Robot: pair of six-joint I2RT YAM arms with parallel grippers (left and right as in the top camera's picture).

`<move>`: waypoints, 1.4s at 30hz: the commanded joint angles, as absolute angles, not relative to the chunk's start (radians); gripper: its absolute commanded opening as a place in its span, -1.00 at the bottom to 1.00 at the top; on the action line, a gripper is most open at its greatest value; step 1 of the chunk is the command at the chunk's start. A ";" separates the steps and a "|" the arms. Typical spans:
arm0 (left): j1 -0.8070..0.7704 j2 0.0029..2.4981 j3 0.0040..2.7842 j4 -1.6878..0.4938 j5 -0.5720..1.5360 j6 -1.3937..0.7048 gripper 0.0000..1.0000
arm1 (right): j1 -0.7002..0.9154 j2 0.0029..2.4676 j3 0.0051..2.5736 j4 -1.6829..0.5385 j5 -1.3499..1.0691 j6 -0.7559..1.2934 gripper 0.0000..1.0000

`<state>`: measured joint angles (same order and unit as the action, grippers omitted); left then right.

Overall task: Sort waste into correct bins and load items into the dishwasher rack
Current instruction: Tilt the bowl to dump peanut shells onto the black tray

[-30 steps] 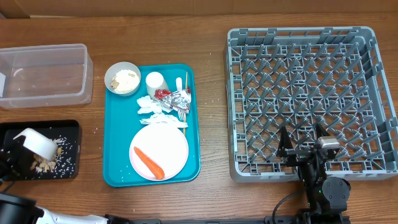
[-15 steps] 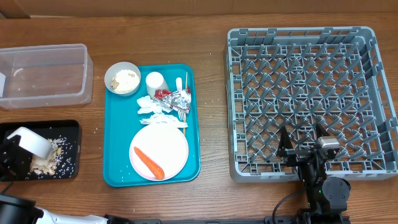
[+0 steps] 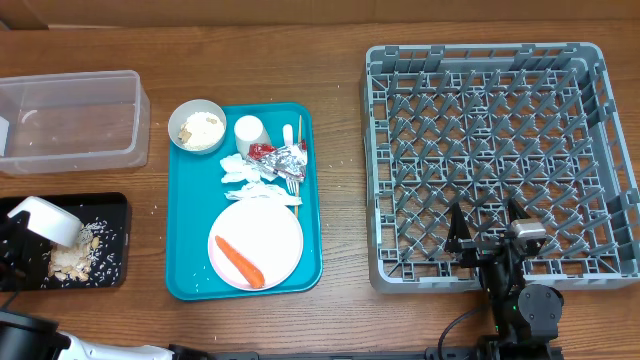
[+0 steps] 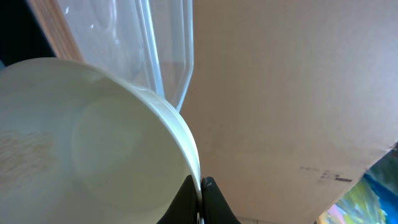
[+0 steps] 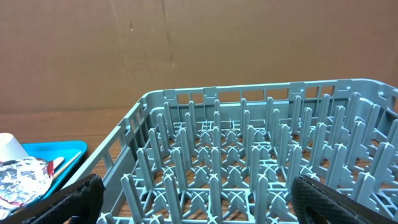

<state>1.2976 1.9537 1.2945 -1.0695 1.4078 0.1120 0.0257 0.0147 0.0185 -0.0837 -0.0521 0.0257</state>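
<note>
The dishwasher rack (image 3: 485, 165) fills the right side; my right gripper (image 3: 486, 232) hangs over its near edge, fingers spread, empty. Far left lie the clear tub (image 3: 70, 120) and, nearer me, the black tray (image 3: 118, 205) (rice scraps (image 3: 75, 262) in it). Over it my left gripper (image 4: 200, 190) pinches a tilted white bowl (image 3: 48, 222) by its rim.

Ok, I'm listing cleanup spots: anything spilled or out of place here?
A few white specks, likely rice, lie on the table between the black tray and teal tray, outside any bin. Nothing else stands out.
</note>
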 commanded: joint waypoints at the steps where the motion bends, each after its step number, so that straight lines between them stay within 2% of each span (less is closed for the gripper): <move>1: 1.296 1.956 1.290 -1.077 1.486 0.163 -0.92 | 0.019 0.003 0.008 -0.081 -0.046 0.026 1.00; 9: 1.296 1.956 1.290 -1.063 1.433 0.101 -0.92 | 0.019 0.003 0.008 -0.081 -0.046 0.025 1.00; 13: 1.296 1.956 1.290 -1.101 1.543 0.236 -0.92 | 0.019 0.003 0.008 -0.081 -0.046 0.026 1.00; 16: 1.297 1.956 1.290 -1.054 1.425 0.104 -0.92 | 0.019 0.003 0.008 -0.081 -0.046 0.026 1.00; 21: 1.295 1.956 1.290 -1.131 1.546 0.390 -0.88 | 0.019 0.003 0.008 -0.081 -0.046 0.026 1.00; 25: 1.295 1.956 1.290 -1.135 1.494 0.298 -0.92 | 0.019 0.003 0.008 -0.081 -0.046 0.026 1.00; 32: 1.275 1.920 1.310 -1.230 1.455 0.381 -0.92 | 0.019 0.003 0.008 -0.081 -0.046 0.026 1.00; 36: 1.219 1.856 1.388 -1.360 1.429 0.496 -0.92 | 0.019 0.003 0.008 -0.081 -0.046 0.026 1.00; 42: 1.032 1.736 1.571 -1.473 1.283 0.500 -0.92 | 0.019 0.003 0.008 -0.081 -0.046 0.026 1.00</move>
